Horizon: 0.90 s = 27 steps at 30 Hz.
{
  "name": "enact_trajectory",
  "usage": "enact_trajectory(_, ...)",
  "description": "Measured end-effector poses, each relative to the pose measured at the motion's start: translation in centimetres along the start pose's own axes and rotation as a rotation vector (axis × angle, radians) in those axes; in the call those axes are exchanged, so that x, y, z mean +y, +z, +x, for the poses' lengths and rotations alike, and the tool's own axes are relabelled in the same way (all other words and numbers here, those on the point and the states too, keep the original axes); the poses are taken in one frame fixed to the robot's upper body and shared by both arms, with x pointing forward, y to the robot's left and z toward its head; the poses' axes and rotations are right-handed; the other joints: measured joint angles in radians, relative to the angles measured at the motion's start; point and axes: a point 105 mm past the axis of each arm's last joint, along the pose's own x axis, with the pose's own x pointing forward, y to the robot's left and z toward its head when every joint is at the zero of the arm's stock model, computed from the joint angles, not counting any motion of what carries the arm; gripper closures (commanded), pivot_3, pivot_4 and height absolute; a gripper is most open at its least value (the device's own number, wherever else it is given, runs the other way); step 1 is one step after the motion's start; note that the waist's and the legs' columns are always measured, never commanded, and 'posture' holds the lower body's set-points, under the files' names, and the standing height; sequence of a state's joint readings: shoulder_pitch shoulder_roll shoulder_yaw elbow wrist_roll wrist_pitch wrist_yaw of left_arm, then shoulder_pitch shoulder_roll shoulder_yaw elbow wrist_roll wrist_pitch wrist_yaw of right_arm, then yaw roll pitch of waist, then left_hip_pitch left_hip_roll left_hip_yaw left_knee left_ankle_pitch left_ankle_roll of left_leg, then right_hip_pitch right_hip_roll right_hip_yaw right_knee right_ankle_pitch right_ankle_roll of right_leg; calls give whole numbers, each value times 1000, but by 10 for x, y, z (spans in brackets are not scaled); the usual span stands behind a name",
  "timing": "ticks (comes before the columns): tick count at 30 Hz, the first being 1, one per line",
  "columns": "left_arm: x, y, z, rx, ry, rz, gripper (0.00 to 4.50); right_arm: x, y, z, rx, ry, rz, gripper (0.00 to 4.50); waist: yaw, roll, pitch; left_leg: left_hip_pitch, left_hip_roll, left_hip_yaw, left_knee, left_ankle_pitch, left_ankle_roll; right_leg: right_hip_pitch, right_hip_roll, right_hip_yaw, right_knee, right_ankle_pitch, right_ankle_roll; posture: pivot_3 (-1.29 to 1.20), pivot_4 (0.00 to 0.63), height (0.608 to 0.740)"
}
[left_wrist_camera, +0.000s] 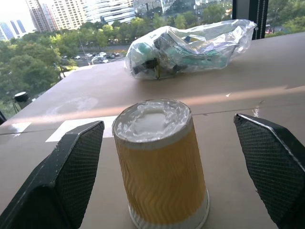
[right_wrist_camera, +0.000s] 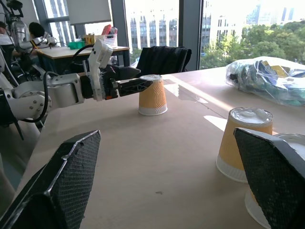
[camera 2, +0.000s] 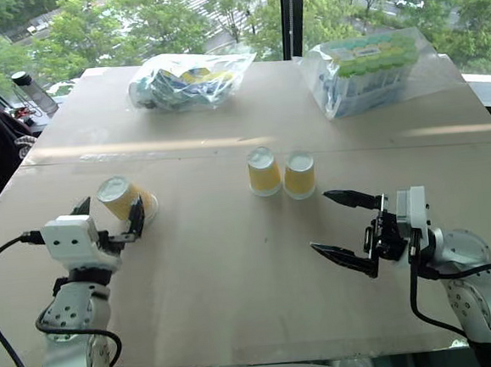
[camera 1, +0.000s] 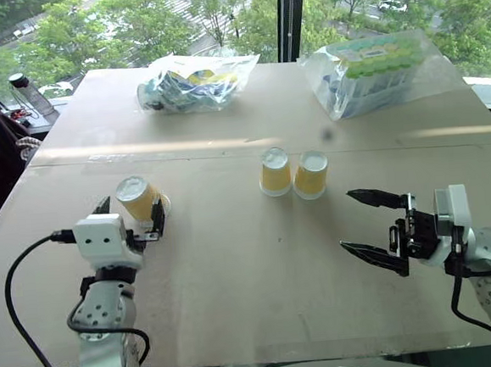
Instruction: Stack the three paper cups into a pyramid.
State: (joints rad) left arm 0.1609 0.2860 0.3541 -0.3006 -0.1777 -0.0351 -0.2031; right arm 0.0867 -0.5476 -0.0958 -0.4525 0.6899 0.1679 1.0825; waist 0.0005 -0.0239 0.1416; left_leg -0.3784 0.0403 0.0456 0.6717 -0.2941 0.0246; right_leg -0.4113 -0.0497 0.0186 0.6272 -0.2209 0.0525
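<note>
Three yellow paper cups stand upside down on the tan table [camera 1: 236,278]. Two of them [camera 1: 275,171] [camera 1: 311,174] stand side by side, touching, near the table's middle. The third cup [camera 1: 136,198] stands apart at the left, between the fingers of my left gripper [camera 1: 130,214]. That gripper is open, and in the left wrist view its pads [left_wrist_camera: 76,157] flank the cup [left_wrist_camera: 159,167] with a gap on each side. My right gripper [camera 1: 345,220] hovers open and empty, pointing left, to the right of and nearer than the pair.
Two clear plastic bags of packaged goods lie at the table's far edge, one at the middle left [camera 1: 195,81] and one at the right [camera 1: 373,71]. A bottle [camera 1: 30,94] stands on a ledge beyond the table's left corner. A window runs behind.
</note>
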Motion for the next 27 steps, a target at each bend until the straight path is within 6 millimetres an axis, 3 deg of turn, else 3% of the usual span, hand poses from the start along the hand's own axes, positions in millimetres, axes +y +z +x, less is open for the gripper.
enact_trajectory(5, 14, -7, 9, 16, 64, -11, 0, -1, 2, 1, -3, -2, -8, 86, 4, 0, 0, 0, 0, -1, 0, 0, 0, 0, 0, -2, 0, 0, 0, 0, 150, 740)
enact_trajectory(11, 14, -12, 15, 31, 74, -33, 0, -2, 2, 3, -11, -12, -7, 86, 12, 0, 0, 0, 0, -1, 0, 0, 0, 0, 0, -2, 0, 0, 0, 0, 150, 740)
enact_trajectory(16, 14, -13, 19, 33, 78, -44, 1509, -1, 8, 7, -32, -1, -18, 0, 11, 0, 0, 0, 0, -1, 0, 0, 0, 0, 0, -2, 0, 0, 0, 0, 150, 740)
enact_trajectory(27, 16, -14, 22, 36, 73, -48, 1509, 1, 12, 12, -45, 17, -18, 0, 12, 0, 0, 0, 0, -1, 0, 0, 0, 0, 0, -2, 1, 0, 0, 0, 150, 740)
